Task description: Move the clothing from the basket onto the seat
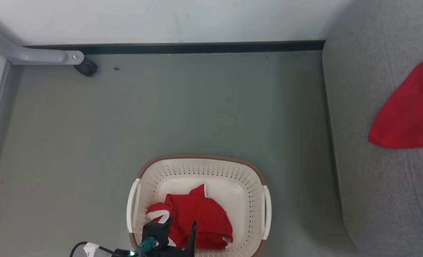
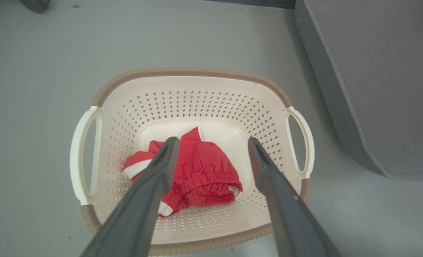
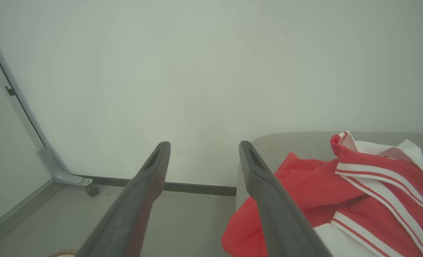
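Poises left gripper [image 2: 212,142], fingers spread, above crumpled bright red fabric garment [image 2: 200,171] inside cream perforated plastic basket [image 2: 190,73], ready to pinch; holds right gripper [image 3: 203,144], also spread, near red-and-white garment [image 3: 304,189] on grey upholstered seat [image 1: 375,178].

**Even, diffuse lighting in all three views, with muted grey-green colour.**
Soft-edged shadows lie on the floor [image 1: 197,107] along the seat [image 1: 375,142] and to the right of the basket [image 1: 200,167]. In both wrist views the fingers [image 2: 152,189] blur toward the near edge. The wall [image 3: 211,71] dims toward the corners. At far left the grey rail [image 3: 69,178] bows with wide-angle distortion.
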Robot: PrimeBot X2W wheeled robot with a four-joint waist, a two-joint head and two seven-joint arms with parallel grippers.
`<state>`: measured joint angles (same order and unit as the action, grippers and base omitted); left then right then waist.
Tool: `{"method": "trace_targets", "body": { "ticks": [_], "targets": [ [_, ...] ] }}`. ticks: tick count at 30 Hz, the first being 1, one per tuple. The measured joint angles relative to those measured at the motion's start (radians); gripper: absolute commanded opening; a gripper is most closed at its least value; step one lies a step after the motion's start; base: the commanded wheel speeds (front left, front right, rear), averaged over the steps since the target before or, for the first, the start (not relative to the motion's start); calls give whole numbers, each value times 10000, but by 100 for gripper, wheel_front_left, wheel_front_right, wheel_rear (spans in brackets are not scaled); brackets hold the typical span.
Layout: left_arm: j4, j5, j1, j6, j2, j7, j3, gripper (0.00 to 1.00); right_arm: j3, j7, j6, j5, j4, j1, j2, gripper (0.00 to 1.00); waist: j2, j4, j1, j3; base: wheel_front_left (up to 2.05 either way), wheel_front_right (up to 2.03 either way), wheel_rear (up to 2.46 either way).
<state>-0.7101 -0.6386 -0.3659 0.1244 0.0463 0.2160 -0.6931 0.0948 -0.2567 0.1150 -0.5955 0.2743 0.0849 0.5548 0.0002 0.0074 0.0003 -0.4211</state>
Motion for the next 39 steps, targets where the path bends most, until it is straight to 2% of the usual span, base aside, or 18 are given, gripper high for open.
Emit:
{"method": "trace_targets", "body": {
  "ticks": [12, 25, 27, 34, 39],
  "targets": [
    [-1601, -1258, -1331, 0, -21, -445, -313, 100, 771, 0, 82, -777, 683, -193, 341, 100, 0, -605, 0, -1755, 0, 0, 0],
    [-3262, -1941, -3390, 0, -67, -401, 15, 100, 1034, 0, 84, -1691, 1149, -360, 1158, 100, 1, -1171, -1, -3566, 0, 0, 0],
    [-3584, -2353, -3890, 0, -71, -322, 107, 100, 1095, 0, 84, -1852, 1170, -383, 1248, 100, 1, -1300, -1, -4027, 0, 0, 0],
    [-4322, -2871, -4968, 0, -75, -270, 67, 100, 1179, 0, 84, -2140, 1233, -805, 1480, 100, 1, -1611, 0, -5081, 0, 0, 0],
    [-4842, -3110, -5154, 0, -81, -207, -146, 100, 1058, -2, 84, -2140, 1064, -1120, 1498, 100, 0, -1848, -1, -5725, 0, 0, 0]
  ]
}}
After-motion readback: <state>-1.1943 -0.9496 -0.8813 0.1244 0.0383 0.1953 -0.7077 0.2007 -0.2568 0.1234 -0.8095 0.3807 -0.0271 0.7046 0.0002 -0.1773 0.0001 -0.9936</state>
